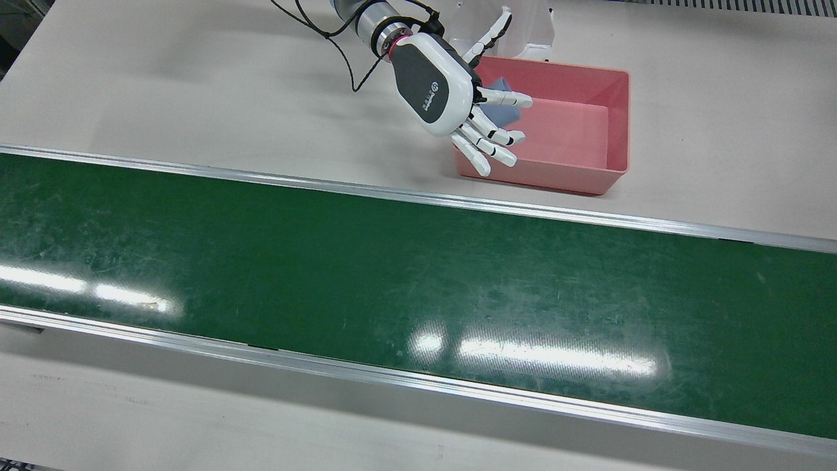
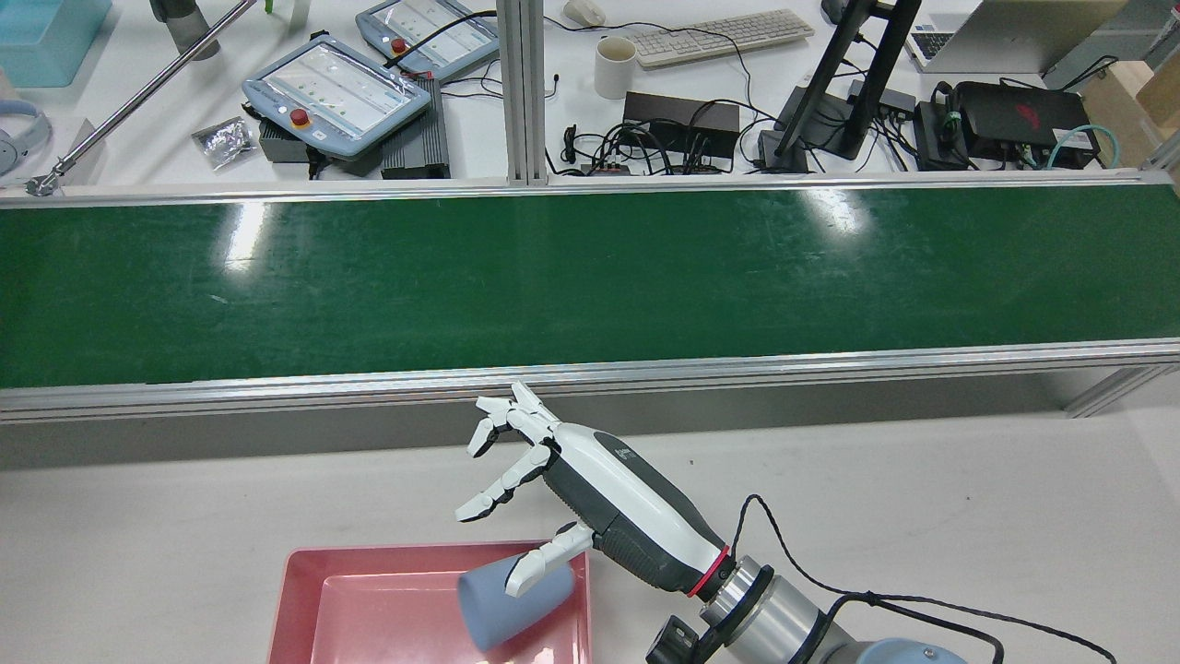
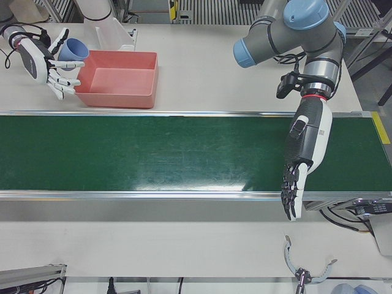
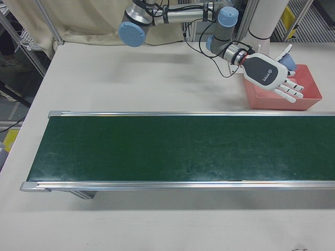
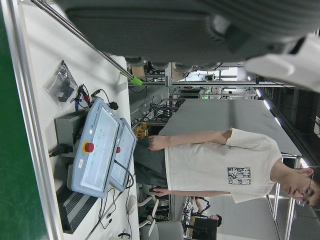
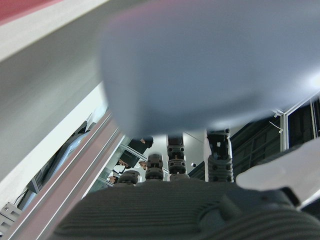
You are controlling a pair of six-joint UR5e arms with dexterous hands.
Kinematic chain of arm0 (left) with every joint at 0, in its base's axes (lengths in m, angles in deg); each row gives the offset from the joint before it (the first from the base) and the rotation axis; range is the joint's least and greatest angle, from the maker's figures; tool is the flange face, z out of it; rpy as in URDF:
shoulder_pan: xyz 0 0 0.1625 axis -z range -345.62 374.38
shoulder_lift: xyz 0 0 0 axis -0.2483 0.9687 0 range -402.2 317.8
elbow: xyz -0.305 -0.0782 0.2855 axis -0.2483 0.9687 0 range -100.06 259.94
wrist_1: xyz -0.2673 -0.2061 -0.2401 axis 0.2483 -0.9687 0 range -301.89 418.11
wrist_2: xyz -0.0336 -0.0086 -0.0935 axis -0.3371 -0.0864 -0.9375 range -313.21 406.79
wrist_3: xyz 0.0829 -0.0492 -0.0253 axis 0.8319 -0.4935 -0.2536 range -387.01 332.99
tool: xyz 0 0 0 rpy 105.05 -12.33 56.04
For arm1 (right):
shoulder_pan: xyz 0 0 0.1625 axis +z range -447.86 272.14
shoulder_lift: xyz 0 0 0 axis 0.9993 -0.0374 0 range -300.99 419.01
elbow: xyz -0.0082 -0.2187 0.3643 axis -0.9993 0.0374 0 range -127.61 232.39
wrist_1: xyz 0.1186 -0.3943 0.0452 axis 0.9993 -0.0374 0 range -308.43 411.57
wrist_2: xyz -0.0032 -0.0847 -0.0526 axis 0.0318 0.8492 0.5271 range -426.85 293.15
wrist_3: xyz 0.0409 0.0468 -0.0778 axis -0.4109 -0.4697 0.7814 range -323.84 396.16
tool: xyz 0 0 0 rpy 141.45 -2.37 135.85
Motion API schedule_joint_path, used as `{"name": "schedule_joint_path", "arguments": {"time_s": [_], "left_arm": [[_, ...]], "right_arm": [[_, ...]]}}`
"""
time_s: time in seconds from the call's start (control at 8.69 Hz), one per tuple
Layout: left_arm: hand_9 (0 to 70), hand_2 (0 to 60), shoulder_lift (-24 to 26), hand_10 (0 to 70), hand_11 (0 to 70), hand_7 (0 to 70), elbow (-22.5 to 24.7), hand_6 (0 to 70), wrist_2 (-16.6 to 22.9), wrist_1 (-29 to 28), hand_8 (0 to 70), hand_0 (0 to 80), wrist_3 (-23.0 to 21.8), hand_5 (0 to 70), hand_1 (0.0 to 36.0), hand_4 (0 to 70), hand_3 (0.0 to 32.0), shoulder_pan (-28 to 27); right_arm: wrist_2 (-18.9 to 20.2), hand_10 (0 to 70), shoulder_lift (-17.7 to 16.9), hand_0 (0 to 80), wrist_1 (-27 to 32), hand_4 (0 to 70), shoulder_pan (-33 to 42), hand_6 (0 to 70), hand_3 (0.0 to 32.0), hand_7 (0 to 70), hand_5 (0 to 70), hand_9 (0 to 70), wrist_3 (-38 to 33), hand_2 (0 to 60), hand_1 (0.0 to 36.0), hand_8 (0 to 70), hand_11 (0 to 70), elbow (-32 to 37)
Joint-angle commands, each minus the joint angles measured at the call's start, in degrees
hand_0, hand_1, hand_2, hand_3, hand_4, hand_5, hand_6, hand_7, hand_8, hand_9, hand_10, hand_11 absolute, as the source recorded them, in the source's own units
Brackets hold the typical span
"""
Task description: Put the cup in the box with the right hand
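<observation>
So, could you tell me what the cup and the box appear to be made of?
The cup looks like matte pale-blue plastic: uniform colour, soft dull sheen, no glaze highlights. The box looks like moulded pink plastic, semi-matte, with thin smooth walls and rounded corners. Neither can be confirmed by look alone.

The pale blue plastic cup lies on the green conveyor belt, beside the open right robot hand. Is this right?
Not quite. The pale blue plastic cup is above the edge of the shallow pink plastic box, not on the green conveyor belt; the rear view shows it. The right robot hand beside it is indeed open.
</observation>
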Motion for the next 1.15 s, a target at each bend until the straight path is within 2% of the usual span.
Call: {"name": "schedule_joint_path", "arguments": {"time_s": [0.0,0.12,0.23,0.35,0.46,0.58,0.69,0.81,1.04], "left_arm": [[0.0,0.0,0.00,0.0,0.0,0.0,0.00,0.0,0.00,0.00,0.0,0.0,0.00,0.0,0.0,0.0,0.0,0.00],[0.0,0.0,0.00,0.0,0.0,0.0,0.00,0.0,0.00,0.00,0.0,0.0,0.00,0.0,0.0,0.0,0.0,0.00],[0.0,0.0,0.00,0.0,0.0,0.0,0.00,0.0,0.00,0.00,0.0,0.0,0.00,0.0,0.0,0.0,0.0,0.00],[0.0,0.0,0.00,0.0,0.0,0.0,0.00,0.0,0.00,0.00,0.0,0.0,0.00,0.0,0.0,0.0,0.0,0.00],[0.0,0.0,0.00,0.0,0.0,0.0,0.00,0.0,0.00,0.00,0.0,0.0,0.00,0.0,0.0,0.0,0.0,0.00],[0.0,0.0,0.00,0.0,0.0,0.0,-0.09,0.0,0.00,-0.09,0.0,0.0,0.00,0.0,0.0,0.0,0.0,0.00],[0.0,0.0,0.00,0.0,0.0,0.0,0.00,0.0,0.00,-0.09,0.0,0.0,0.00,0.0,0.0,0.0,0.0,0.00],[0.0,0.0,0.00,0.0,0.0,0.0,0.00,0.0,0.00,-0.09,0.0,0.0,0.00,0.0,0.0,0.0,0.0,0.00],[0.0,0.0,0.00,0.0,0.0,0.0,0.00,0.0,0.00,0.00,0.0,0.0,0.00,0.0,0.0,0.0,0.0,0.00]], "right_arm": [[0.41,3.0,-0.97,8.2,-1.30,70.0,0.80,14.7,0.0,70.0,0.0,24.0,-2.68,0.0,0.0,6.8,2.3,-1.84],[0.76,4.1,-6.46,1.5,-1.39,70.0,3.68,16.3,0.0,70.0,0.0,28.4,-8.79,0.5,0.0,9.1,3.8,-5.42],[1.19,5.3,-11.73,0.0,-1.91,70.0,7.71,17.3,0.0,70.0,0.0,31.1,-15.46,4.8,0.0,10.5,5.5,-9.63],[3.98,6.4,-13.27,0.0,-4.52,70.0,15.15,17.7,0.0,70.0,0.0,32.3,-19.97,5.8,0.0,11.4,7.3,-12.03],[8.10,6.7,-13.11,5.0,-7.68,70.0,22.62,18.0,0.0,70.0,0.0,32.9,-26.02,2.8,0.0,11.8,8.0,-11.27],[9.53,7.4,-13.19,31.7,-8.32,70.0,28.87,18.3,0.0,70.0,0.0,32.7,-33.12,0.0,0.0,11.8,9.3,-7.34],[12.68,8.2,-12.93,39.6,-8.33,70.0,34.59,18.5,0.0,70.0,0.0,32.7,-41.29,0.0,0.0,11.9,10.7,-1.65],[14.02,11.6,-12.67,44.1,-8.24,70.0,41.26,18.7,0.0,70.0,0.0,32.6,-44.41,0.0,0.0,12.3,15.9,1.72],[14.56,11.4,-12.40,46.4,-7.72,70.0,49.91,18.4,0.0,70.0,1.0,32.0,-50.99,0.0,0.1,12.3,16.0,9.62]]}}
